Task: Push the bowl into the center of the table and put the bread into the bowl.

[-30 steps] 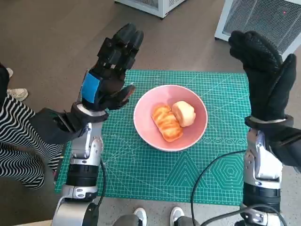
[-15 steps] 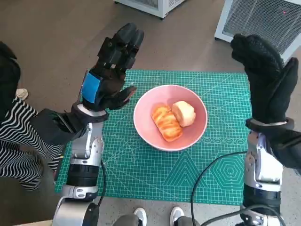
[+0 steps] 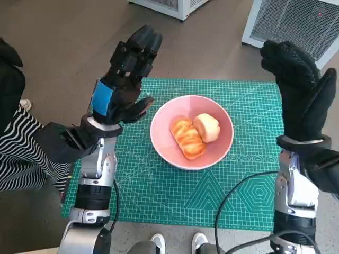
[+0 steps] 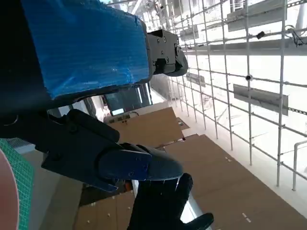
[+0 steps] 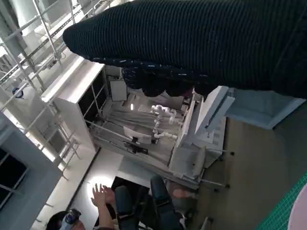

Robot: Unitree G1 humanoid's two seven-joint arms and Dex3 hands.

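Bowl (image 3: pixel 192 132) near centre of mat (image 3: pixel 159 185), 2 bread pieces (image 3: pixel 195 135) inside | left hand (image 3: pixel 123 79), right hand (image 3: pixel 299 90) raised, fingers apart, holding nothing | we judge task complete; we advise keeping both hands off the bowl.

The bowl (image 3: pixel 192 131) is smooth, glossy pink, ceramic or plastic by its sheen. The bread (image 3: pixel 194 135) in it has a shiny glazed crust. The surface (image 3: pixel 159 185) is covered by a matt green cutting mat printed with pale grid lines. The right hand (image 3: pixel 299 90) wears a rough black knitted glove; the left hand (image 3: pixel 124 76) is hard black plastic with matt blue tape, slightly wrinkled. Both forearms look like pale brushed metal. The floor (image 3: pixel 63 42) is dull brown.
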